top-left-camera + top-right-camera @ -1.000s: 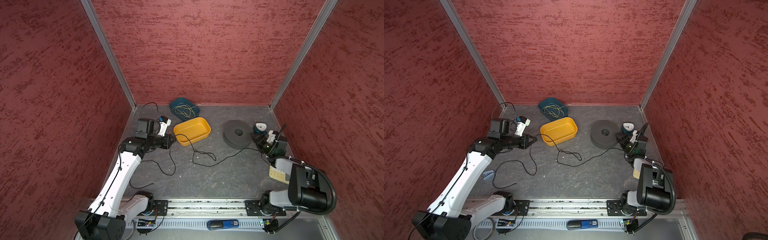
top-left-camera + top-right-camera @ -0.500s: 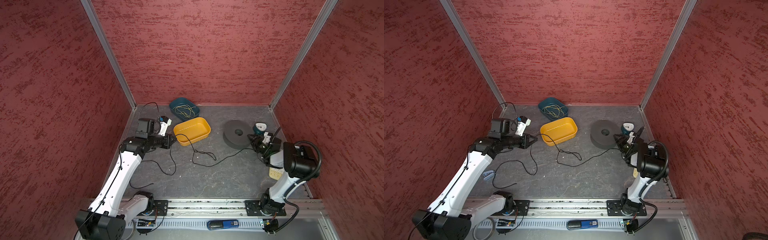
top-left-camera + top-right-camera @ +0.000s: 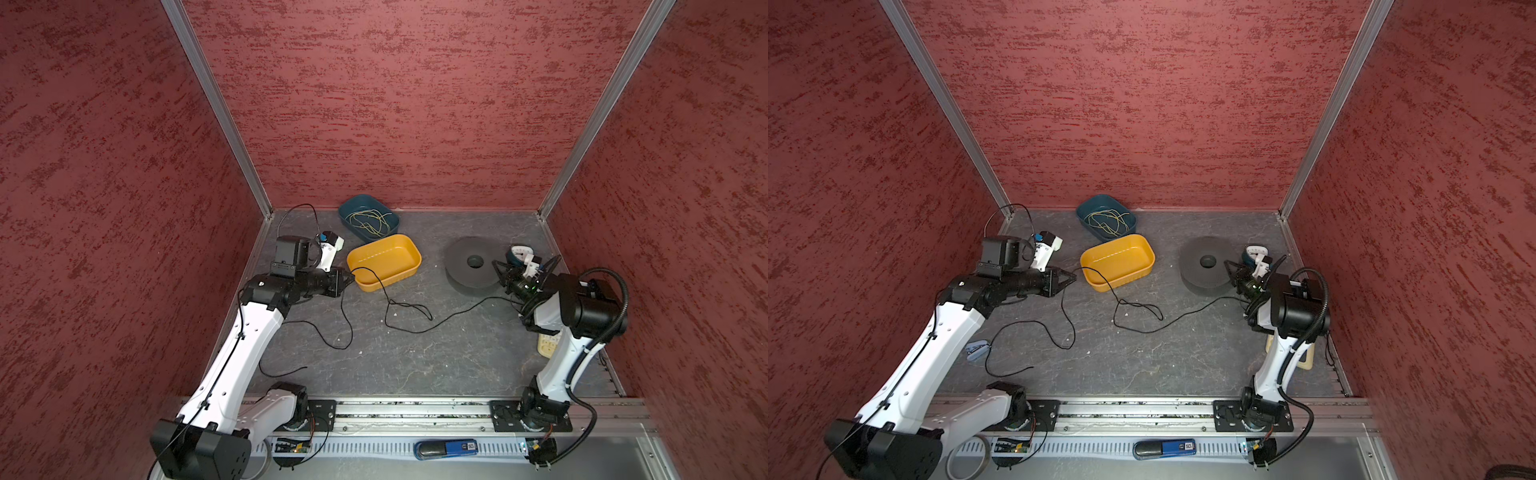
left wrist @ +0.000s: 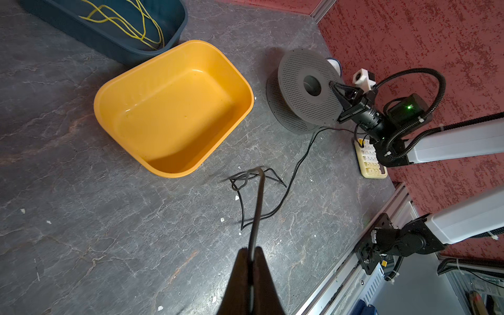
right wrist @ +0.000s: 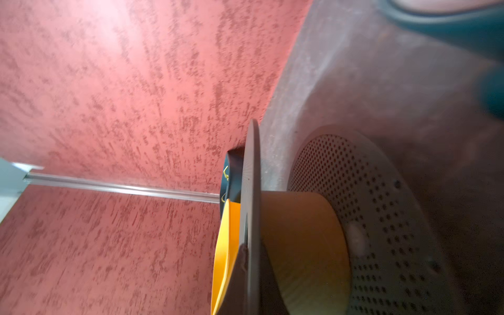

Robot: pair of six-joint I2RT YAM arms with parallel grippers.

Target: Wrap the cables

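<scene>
The left gripper [image 4: 251, 252] is pressed together on the black cable [image 4: 293, 174], which comes out between its tips as a single strand. The right gripper [image 5: 251, 248] is closed too, nipping the rim of the upper flange of the grey spool [image 3: 459, 251]. From the left grip one run of cable arcs past the near corner of the yellow tray [image 3: 409, 266], drops into a small kinked tangle on the floor and trails on towards the base of the spool. The other run hangs down and loops loosely to a free end beside the left arm. The cable looks very light, limp and smooth, so it will likely sag, snag on its own kinks and slide through a loose pinch. A firm grip square across the strand, close to where it must be laid on the spool, seems best. No brand or writing is readable. A blue device on the front rail [image 3: 1165, 449] bears a white label too small to make out.
</scene>
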